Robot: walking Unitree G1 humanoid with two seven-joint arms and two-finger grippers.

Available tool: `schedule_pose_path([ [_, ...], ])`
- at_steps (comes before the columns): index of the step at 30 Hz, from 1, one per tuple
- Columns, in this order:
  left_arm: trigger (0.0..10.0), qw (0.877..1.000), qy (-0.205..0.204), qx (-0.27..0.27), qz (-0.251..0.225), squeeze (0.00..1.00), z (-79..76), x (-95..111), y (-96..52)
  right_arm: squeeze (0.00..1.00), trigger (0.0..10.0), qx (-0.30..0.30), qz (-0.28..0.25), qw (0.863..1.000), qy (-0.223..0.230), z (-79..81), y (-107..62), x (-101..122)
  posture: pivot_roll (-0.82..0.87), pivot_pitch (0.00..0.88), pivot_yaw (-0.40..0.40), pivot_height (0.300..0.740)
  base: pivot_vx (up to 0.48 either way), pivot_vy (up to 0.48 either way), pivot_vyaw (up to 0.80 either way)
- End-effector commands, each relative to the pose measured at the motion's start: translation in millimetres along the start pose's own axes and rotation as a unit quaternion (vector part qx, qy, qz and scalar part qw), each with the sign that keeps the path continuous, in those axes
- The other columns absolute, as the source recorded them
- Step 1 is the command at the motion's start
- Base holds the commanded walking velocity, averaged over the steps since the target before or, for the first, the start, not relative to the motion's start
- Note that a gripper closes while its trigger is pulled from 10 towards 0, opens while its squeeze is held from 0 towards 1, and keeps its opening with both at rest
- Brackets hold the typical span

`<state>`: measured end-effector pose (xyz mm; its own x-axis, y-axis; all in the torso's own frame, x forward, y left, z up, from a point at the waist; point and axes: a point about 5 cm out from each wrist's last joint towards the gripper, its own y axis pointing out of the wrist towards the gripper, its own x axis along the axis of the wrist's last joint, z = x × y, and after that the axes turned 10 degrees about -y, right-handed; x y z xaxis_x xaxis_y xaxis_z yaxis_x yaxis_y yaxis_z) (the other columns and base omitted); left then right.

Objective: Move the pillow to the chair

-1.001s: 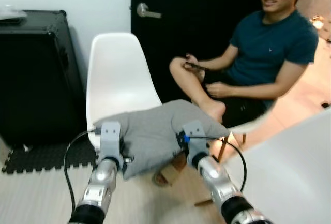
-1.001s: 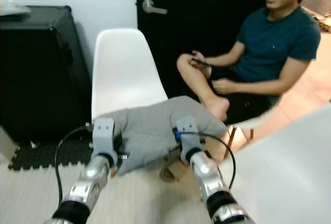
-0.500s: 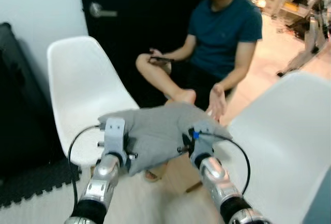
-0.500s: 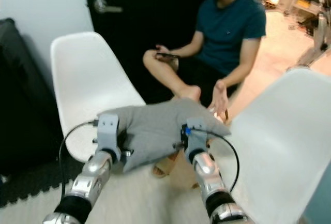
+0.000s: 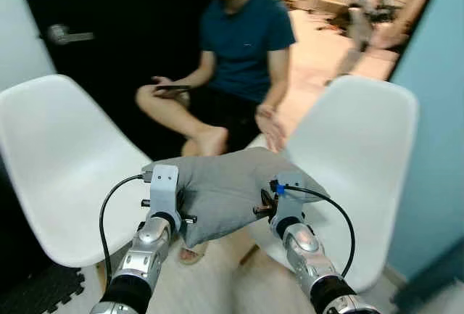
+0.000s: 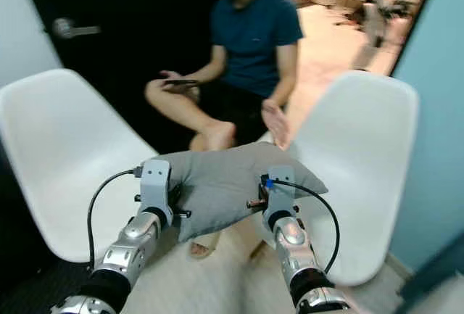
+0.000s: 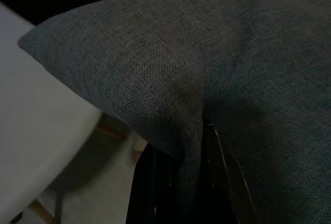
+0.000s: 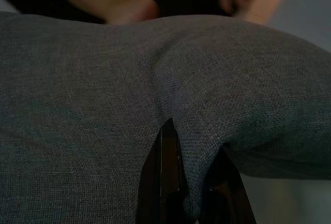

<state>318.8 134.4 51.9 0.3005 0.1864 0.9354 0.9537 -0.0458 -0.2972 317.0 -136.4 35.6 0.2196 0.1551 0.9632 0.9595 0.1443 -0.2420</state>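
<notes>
Ahead I see a person (image 5: 243,46) in a dark teal shirt seated between the two seats, one bare foot (image 5: 210,140) drawn up across the knee, a phone (image 5: 172,88) in one hand, the other hand (image 5: 270,127) open, palm up. Black door (image 5: 123,24) behind, silver lever handle (image 5: 64,35). Teal wall (image 5: 435,111) at my right. Blurry bright room beyond.

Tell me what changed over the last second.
The view swung to the robot's right: the black case left the frame, and a second white chair by a teal wall came in. The seated person held out one open hand. Unchanged: both hands, left hand and right hand, keep gripping the grey pillow.
</notes>
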Motion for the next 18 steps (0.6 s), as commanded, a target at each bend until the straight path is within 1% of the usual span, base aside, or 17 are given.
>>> schedule_pose_path([
  [1, 10.0, 0.996, 0.004, 0.092, 0.000, 0.00, 47.3, 3, -4.1, 0.00, 10.0, -0.103, 0.011, 0.995, -0.010, -46.2, -8.7, -6, 0.00, 0.035, 0.055, 0.740, 0.000, 0.000, -0.80],
  [3, 10.0, 0.994, 0.058, 0.088, -0.015, 0.00, 45.8, 4, -3.7, 0.00, 10.0, -0.090, 0.006, 0.995, -0.037, -42.1, -8.9, -5, -0.01, 0.037, 0.060, 0.740, 0.000, 0.000, -0.80],
  [4, 10.0, 0.993, 0.073, 0.085, -0.020, 0.00, 45.0, 4, -3.7, 0.00, 10.0, -0.088, 0.006, 0.995, -0.042, -41.0, -9.0, -6, -0.01, 0.036, 0.061, 0.740, 0.000, 0.000, -0.80],
  [6, 10.0, 0.993, 0.077, 0.083, -0.021, 0.00, 43.5, 3, -3.8, 0.00, 10.0, -0.089, 0.009, 0.995, -0.037, -40.6, -9.5, -7, -0.01, 0.039, 0.060, 0.740, 0.000, 0.000, -0.80],
  [11, 10.0, 0.995, 0.064, 0.069, -0.029, 0.00, 38.0, 3, -5.0, 0.00, 10.0, -0.096, 0.015, 0.995, -0.030, -40.0, -11.4, -11, 0.00, 0.041, 0.056, 0.740, 0.000, 0.000, -0.80],
  [13, 10.0, 0.994, 0.082, 0.057, -0.036, 0.00, 35.9, 5, -6.4, 0.00, 10.0, -0.098, 0.018, 0.995, -0.029, -38.8, -11.8, -12, 0.00, 0.044, 0.056, 0.740, 0.000, 0.000, -0.80],
  [15, 10.0, 0.994, 0.090, 0.054, -0.040, 0.00, 36.2, 6, -7.4, 0.00, 10.0, -0.100, 0.019, 0.994, -0.029, -37.7, -11.7, -13, 0.01, 0.046, 0.055, 0.740, 0.000, 0.000, -0.80],
  [18, 10.0, 0.994, 0.080, 0.056, -0.052, 0.00, 39.2, 7, -8.9, 0.00, 10.0, -0.100, 0.021, 0.994, -0.031, -36.5, -11.4, -13, 0.01, 0.047, 0.053, 0.740, 0.000, 0.000, -0.80],
])
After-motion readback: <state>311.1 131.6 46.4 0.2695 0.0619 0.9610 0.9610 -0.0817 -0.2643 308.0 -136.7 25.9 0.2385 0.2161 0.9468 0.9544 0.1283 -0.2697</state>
